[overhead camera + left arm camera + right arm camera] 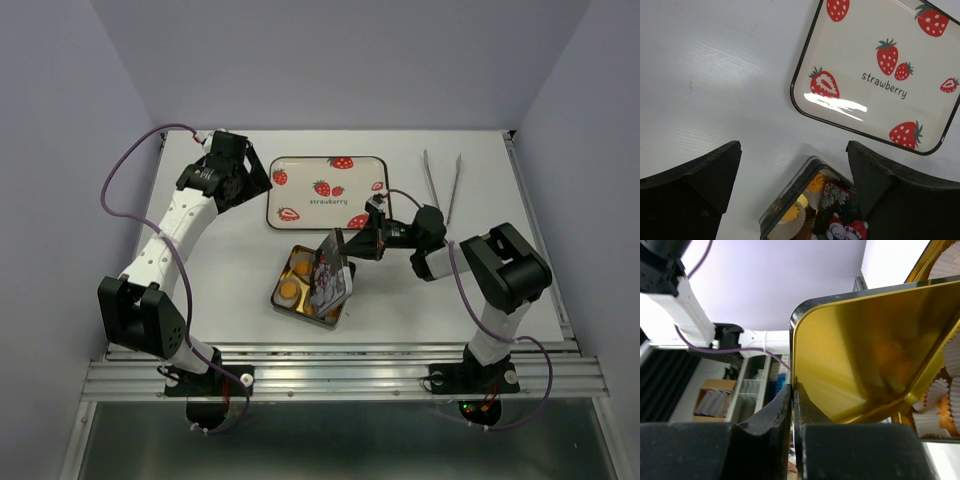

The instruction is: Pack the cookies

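Observation:
Orange-yellow cookies (289,291) sit in white paper cups inside a small rectangular tin (277,297) in the middle of the table. The tin's lid (331,268), printed with snowmen, stands tilted on edge over the tin's right side. My right gripper (352,243) is shut on the lid's rim; in the right wrist view the gripper (793,387) pinches the edge of the gold inner face of the lid (860,355). My left gripper (247,182) hangs open at the back left. In the left wrist view the left gripper (795,170) is above the bare table.
A white strawberry-printed tray (300,175) lies behind the tin, also seen as the tray (855,50) in the left wrist view. Metal tongs (441,185) lie at the back right. The right wrist view shows paper cups (936,390) below the lid and the left arm (685,305) beyond.

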`<state>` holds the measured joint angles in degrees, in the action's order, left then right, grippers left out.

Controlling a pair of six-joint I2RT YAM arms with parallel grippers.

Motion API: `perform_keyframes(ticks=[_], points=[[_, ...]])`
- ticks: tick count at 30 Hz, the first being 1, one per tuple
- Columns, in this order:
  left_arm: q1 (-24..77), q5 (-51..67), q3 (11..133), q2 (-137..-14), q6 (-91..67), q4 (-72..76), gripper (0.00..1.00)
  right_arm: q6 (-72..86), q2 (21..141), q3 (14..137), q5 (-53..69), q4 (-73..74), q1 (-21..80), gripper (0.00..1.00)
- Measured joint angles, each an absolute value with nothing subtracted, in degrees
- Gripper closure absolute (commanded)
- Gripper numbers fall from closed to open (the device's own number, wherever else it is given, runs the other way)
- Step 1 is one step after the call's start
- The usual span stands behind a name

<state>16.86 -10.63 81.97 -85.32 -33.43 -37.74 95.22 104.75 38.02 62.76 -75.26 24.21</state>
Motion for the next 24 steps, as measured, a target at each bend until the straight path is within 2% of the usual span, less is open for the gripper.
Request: perform_keyframes(ticks=[7,12,18,24], points=[[16.86,-10.37,81.97,-85.32,-33.41,-37.45,0.01,88.51,100.95,37.74,64.31,-71.29,22.06,0.87],[16.86,-10.02,81.97,-85.32,-33.36,-37.45,0.01,88.36,101.30,40.40,64.60,-71.79,21.63,0.73],[16.86,-9.87,81.97,-85.32,-32.99,-37.23,0.01,88.66,101.34,39.42,64.93,-72.95,21.26,0.65],[16.86,-9.41,81.97,-85.32,-32.82,-36.60,0.01,82.94,98.08,36.12,65.89,-65.19,18.57,0.54]])
